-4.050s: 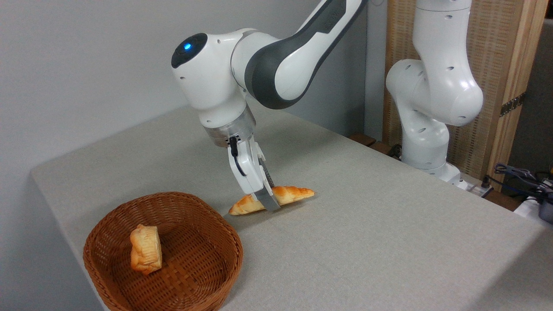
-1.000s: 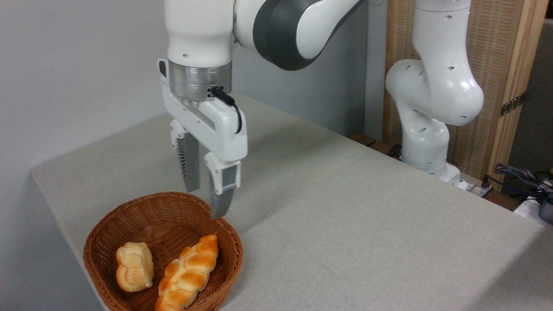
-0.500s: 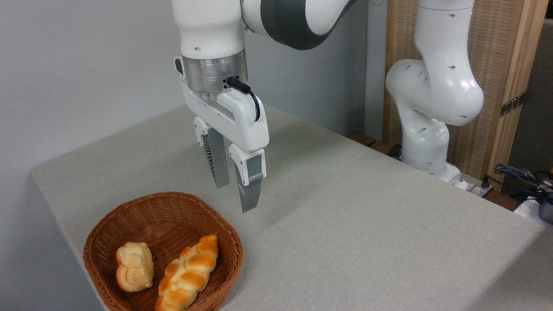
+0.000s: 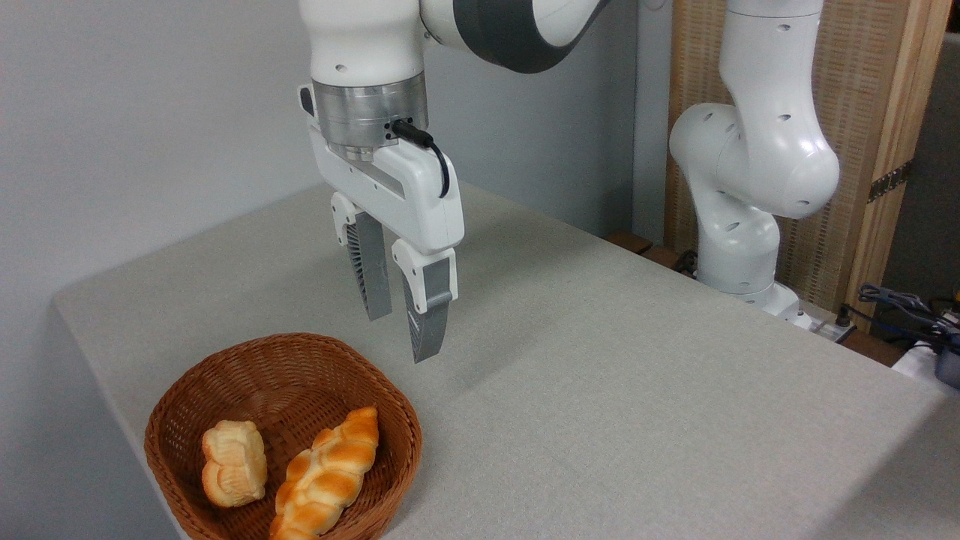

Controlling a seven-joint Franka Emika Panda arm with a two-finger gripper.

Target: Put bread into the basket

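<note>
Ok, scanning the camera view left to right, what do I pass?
Small pale pastry → braided bread, both lying in the basket → open gripper hanging above the table → the arm's white base column at the far right.

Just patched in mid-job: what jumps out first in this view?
The braided bread lies in the wicker basket at the lower left, beside a small pale pastry. The gripper hangs open and empty above the table, just past the basket's far rim.
</note>
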